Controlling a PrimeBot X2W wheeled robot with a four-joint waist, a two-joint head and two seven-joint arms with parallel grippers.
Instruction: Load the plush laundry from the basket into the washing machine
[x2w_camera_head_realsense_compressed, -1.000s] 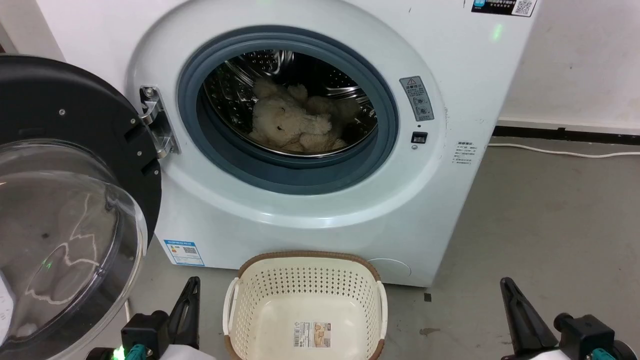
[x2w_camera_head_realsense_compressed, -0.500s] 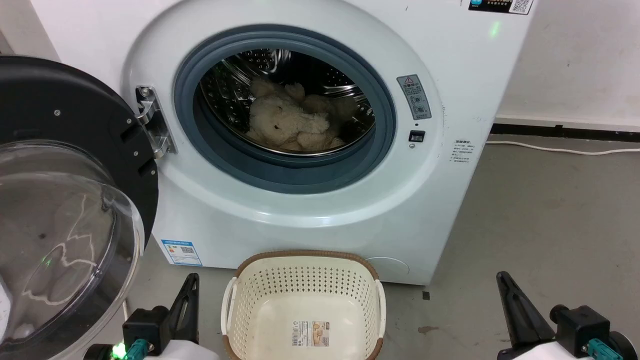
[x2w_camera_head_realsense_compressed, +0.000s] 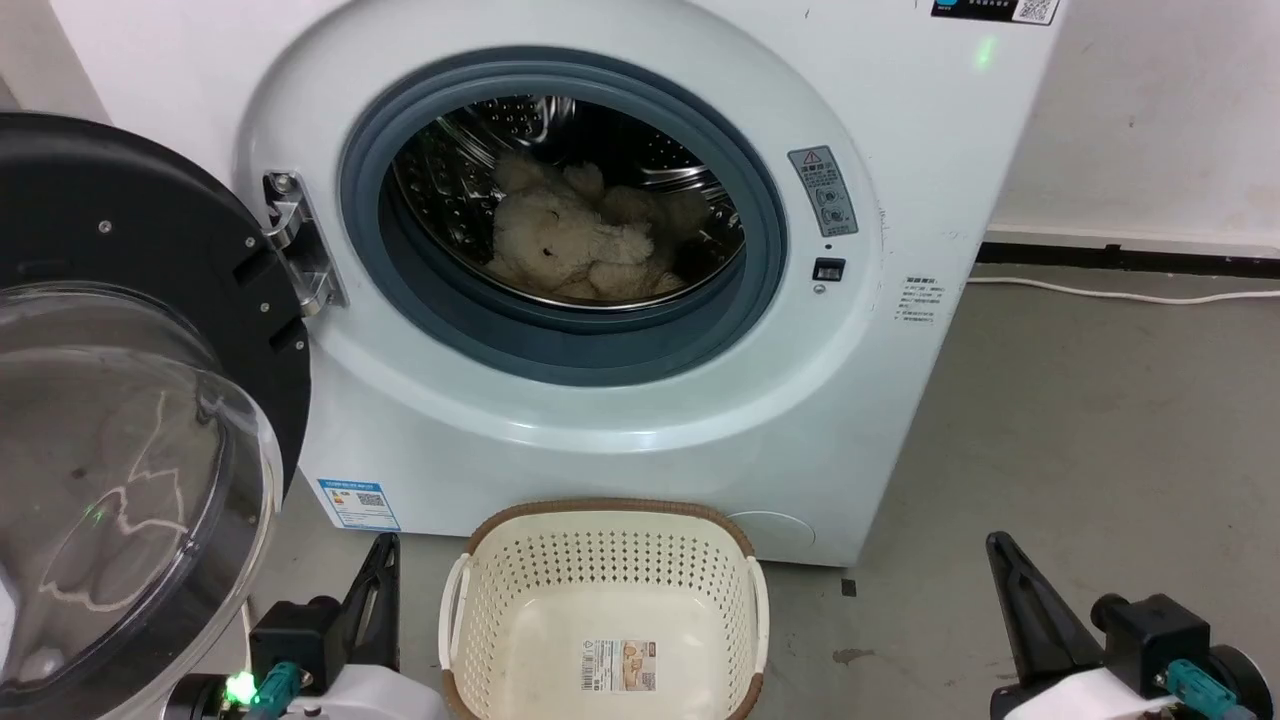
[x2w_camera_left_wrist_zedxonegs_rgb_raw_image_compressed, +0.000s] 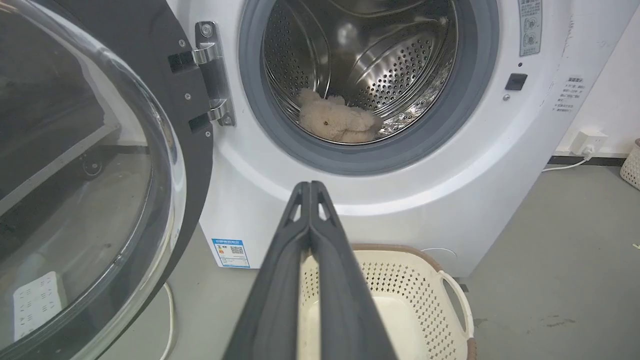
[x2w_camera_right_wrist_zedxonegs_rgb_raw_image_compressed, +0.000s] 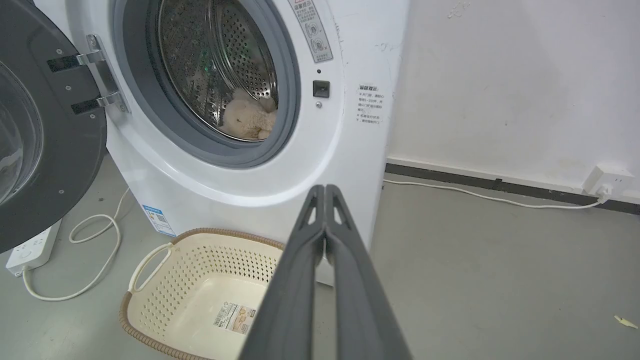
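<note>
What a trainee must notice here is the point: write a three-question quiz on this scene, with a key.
1. True or false: the teddy bear lies inside the washing machine.
2. Pick one. The basket holds: A) a towel; B) the bear; C) no laundry, just a sticker on its bottom.
3. Fill in: the fingers of the left gripper and of the right gripper are pressed ____.

Key: 1 true; 2 C; 3 shut.
</note>
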